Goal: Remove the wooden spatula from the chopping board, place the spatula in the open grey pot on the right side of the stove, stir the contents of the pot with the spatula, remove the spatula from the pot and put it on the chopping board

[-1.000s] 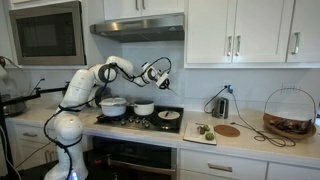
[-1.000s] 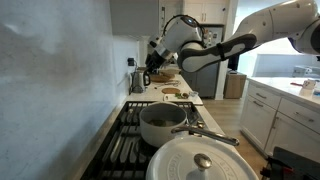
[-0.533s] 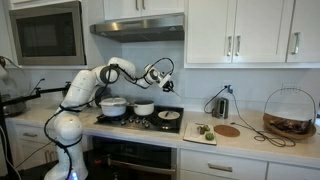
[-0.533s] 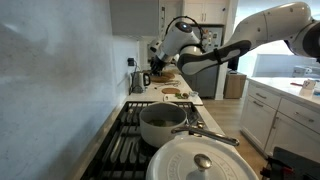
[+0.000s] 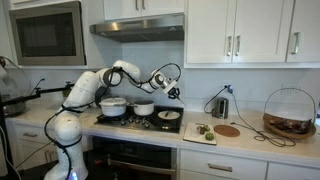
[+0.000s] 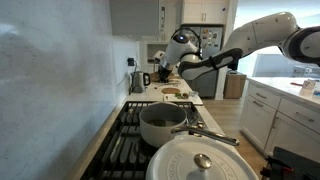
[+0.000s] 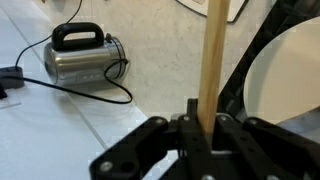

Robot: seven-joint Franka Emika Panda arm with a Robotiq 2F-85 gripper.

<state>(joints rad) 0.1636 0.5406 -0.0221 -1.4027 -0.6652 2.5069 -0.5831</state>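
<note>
Your claw (image 7: 203,126) is clenched on the handle of the wooden spatula (image 7: 212,50). In the wrist view the pale shaft runs straight up from between the fingers near the bottom centre to the top edge. That tight hold keeps the blade clear of the stove while you carry it. In an exterior view the claw (image 5: 172,84) hangs in mid-air at centre frame, above the right part of the stove (image 5: 140,118). The grey pot (image 5: 144,108) sits below and to its left, and the chopping board (image 5: 204,131) lies lower right on the desk (image 5: 250,140), apart from the claw. Compared with a second ago, the claw has travelled rightward and slightly down, away from the air over the pots, with the grip unchanged. The wrist view agrees, showing the silvery kettle (image 7: 85,55) at upper left on the desk. That suggests you are heading for the board, not the pot.
</note>
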